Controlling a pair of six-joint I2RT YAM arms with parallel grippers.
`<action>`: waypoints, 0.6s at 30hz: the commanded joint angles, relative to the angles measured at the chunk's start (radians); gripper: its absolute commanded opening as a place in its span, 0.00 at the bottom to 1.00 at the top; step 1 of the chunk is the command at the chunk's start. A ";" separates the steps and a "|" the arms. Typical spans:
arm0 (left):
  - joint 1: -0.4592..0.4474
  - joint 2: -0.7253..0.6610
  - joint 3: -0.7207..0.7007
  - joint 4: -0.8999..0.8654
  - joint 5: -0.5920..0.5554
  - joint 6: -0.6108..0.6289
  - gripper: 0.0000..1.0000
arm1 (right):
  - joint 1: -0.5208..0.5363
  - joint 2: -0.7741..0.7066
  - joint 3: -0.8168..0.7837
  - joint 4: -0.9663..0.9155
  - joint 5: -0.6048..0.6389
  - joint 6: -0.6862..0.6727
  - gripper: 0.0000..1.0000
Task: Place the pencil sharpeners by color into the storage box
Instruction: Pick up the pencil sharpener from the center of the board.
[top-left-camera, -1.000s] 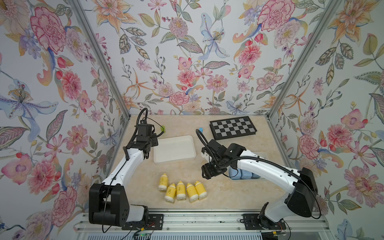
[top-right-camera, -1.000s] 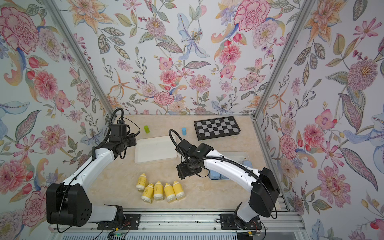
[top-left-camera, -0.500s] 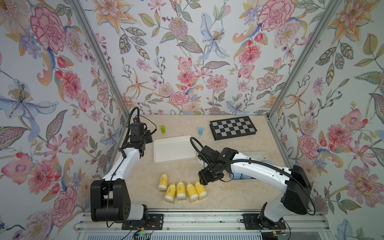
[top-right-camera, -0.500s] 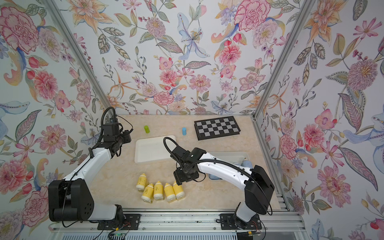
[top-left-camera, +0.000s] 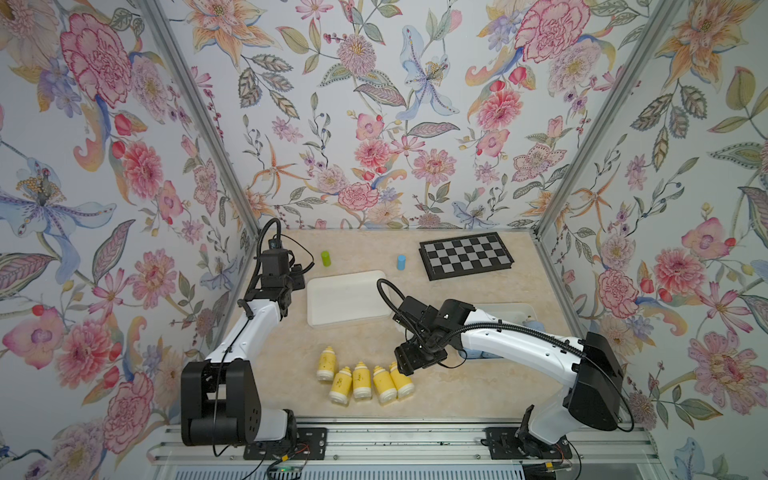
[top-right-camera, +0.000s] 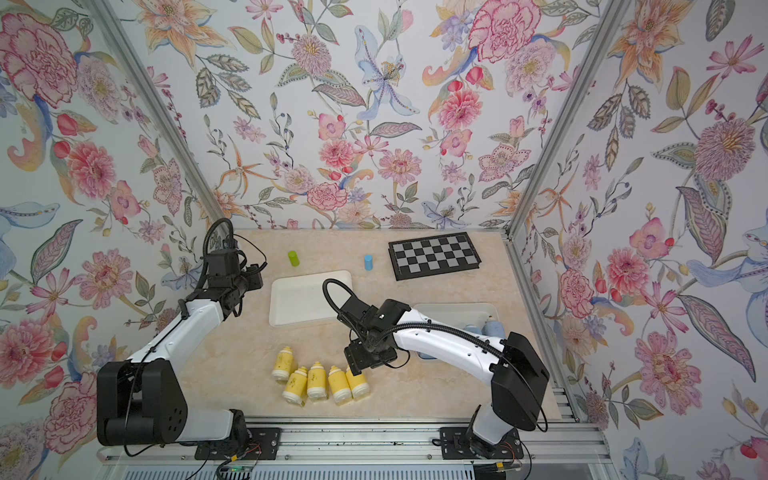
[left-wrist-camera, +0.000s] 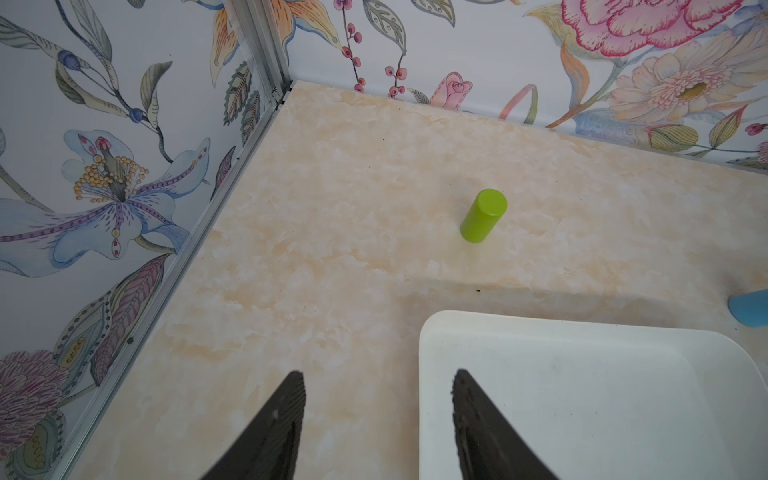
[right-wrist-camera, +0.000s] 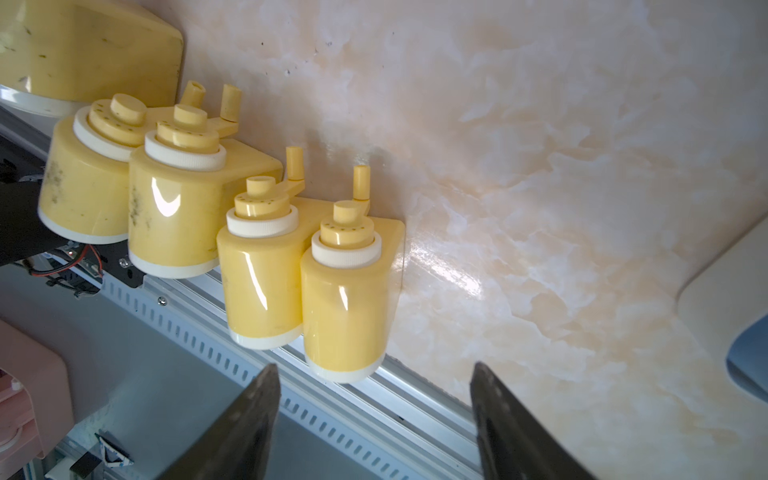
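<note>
In a top view, the right gripper (top-left-camera: 419, 360) hangs over the near end of the yellow pencil sharpeners (top-left-camera: 361, 380), with the row lying beneath and beside it. The storage box (top-left-camera: 511, 306) sits back behind its wrist, with pale-blue sharpeners (top-left-camera: 533, 324) inside. The left gripper (top-left-camera: 293, 276) waits beside the white tray (top-left-camera: 345, 299).

Left wrist view: jaws apart, empty, green cylinder (left-wrist-camera: 483, 216) ahead.

Right wrist view: jaws spread wide, nothing between them, nearest yellow sharpener (right-wrist-camera: 343, 299) just ahead of the tips. It looks like glossy hard plastic, likely light and slippery. Pinch across the smooth barrel, clear of the crank and ribbed collar.
</note>
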 joint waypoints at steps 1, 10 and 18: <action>0.003 -0.034 -0.012 0.023 -0.028 0.027 0.59 | 0.015 0.042 0.031 -0.026 0.007 0.008 0.74; 0.000 -0.026 -0.009 0.019 -0.033 0.033 0.60 | 0.020 0.090 0.042 -0.027 -0.015 0.005 0.73; 0.000 -0.024 -0.007 0.017 -0.034 0.035 0.61 | 0.033 0.111 0.043 -0.025 -0.030 0.015 0.64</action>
